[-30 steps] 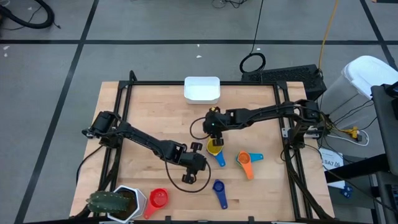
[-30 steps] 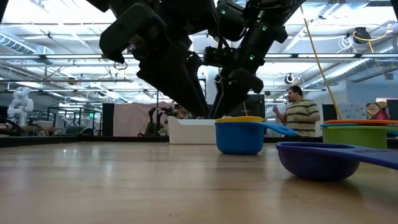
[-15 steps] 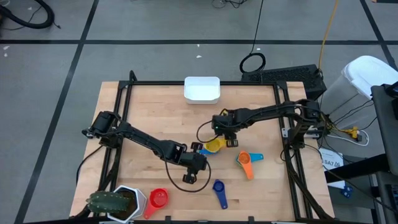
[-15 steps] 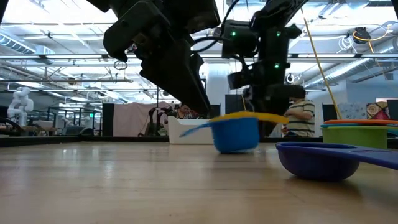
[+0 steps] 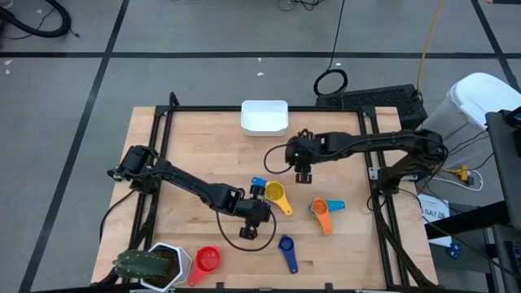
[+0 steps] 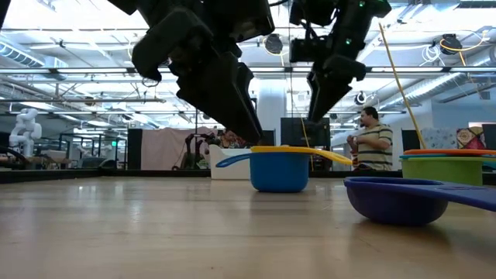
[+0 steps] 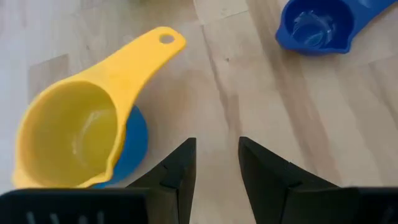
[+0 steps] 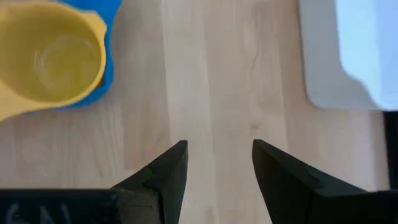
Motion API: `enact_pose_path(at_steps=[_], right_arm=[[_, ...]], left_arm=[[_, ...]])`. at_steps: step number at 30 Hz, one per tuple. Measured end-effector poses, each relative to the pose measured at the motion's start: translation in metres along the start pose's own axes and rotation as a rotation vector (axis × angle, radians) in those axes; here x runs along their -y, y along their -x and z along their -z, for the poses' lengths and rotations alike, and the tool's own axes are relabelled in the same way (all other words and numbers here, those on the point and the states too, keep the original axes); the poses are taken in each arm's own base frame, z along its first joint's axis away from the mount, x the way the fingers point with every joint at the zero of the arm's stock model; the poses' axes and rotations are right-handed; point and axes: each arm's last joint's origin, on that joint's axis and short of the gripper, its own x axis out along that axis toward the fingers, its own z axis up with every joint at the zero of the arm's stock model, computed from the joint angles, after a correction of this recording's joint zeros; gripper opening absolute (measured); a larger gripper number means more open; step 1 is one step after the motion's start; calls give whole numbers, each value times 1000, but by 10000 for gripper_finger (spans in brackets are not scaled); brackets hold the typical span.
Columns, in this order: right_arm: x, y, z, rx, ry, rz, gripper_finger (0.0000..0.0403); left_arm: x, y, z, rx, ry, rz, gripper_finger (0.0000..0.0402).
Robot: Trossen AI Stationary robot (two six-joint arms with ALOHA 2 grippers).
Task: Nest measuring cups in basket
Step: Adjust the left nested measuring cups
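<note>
Right gripper (image 5: 303, 176), jaws spread, has lifted off the yellow cup (image 5: 276, 193) (nested in blue) and emptied.

floor (image 5: 203, 32): grey, dark seam lines | ceiling (image 6: 77, 54): bright strip lights, exposed trusses | person (image 6: 373, 139): striped shirt, standing behind

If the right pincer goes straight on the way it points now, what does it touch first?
The right pincer, open and empty, points down at bare table between the yellow cup nested in a blue cup and the white basket. It would probably meet only wood, though height is unclear.
</note>
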Motion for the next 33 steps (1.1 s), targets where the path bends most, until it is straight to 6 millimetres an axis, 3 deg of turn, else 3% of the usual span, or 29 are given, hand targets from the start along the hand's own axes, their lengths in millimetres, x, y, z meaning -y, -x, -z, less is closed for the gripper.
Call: enact_pose_path(at_steps=[5, 13, 21, 33], right_arm=[[-3, -10, 11, -52, 1, -6, 171], [-23, -28, 34, -109, -16, -109, 171], [-50, -25, 30, -39, 52, -141, 171], [-71, -20, 27, 6, 66, -192, 171]], left_arm=[[-8, 0, 4, -46, -62, -150, 122], [-43, 13, 3, -88, -96, -469, 122], [-83, 8, 15, -132, 77, -394, 122], [-108, 9, 34, -229, 293, -306, 122]])
